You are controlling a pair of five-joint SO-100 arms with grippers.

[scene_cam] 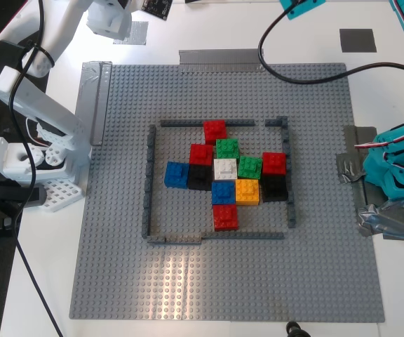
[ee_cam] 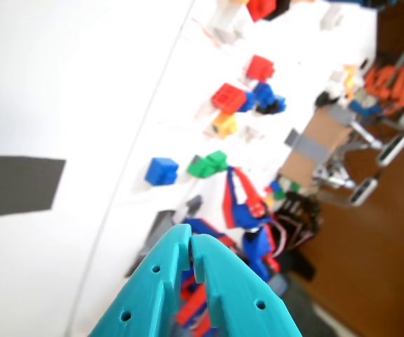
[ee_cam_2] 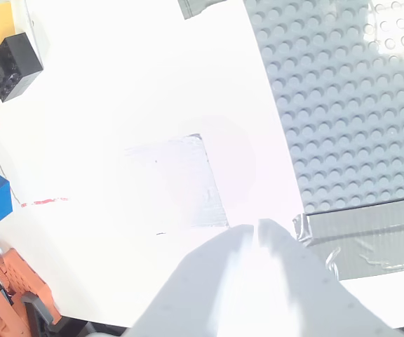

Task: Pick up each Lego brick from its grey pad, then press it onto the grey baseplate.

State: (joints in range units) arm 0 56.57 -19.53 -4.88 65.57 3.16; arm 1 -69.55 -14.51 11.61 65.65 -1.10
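Observation:
The grey baseplate [scene_cam: 188,281] fills the table; it also shows in the second wrist view [ee_cam_2: 342,105]. Inside its dark frame [scene_cam: 149,182] stands a tight cluster of bricks, among them red ones [scene_cam: 214,130] and black ones [scene_cam: 274,187]. The darker grey pad [scene_cam: 357,40] is bare; it also shows in the first wrist view [ee_cam: 25,184]. The lighter grey pad [ee_cam_2: 174,182] is bare too. My first gripper [ee_cam: 191,242], teal, is shut and empty beside the dark pad. My second gripper [ee_cam_2: 256,228], white, is shut and empty over the light pad's edge.
Silver tape strips [scene_cam: 219,57] hold the plate's edges. The white arm's base [scene_cam: 34,154] stands at the exterior view's left, the teal arm's base [scene_cam: 398,182] at its right. Loose bricks lie off the plate: a black one [ee_cam_2: 14,67], a red one [ee_cam: 229,97], a blue one [ee_cam: 161,170].

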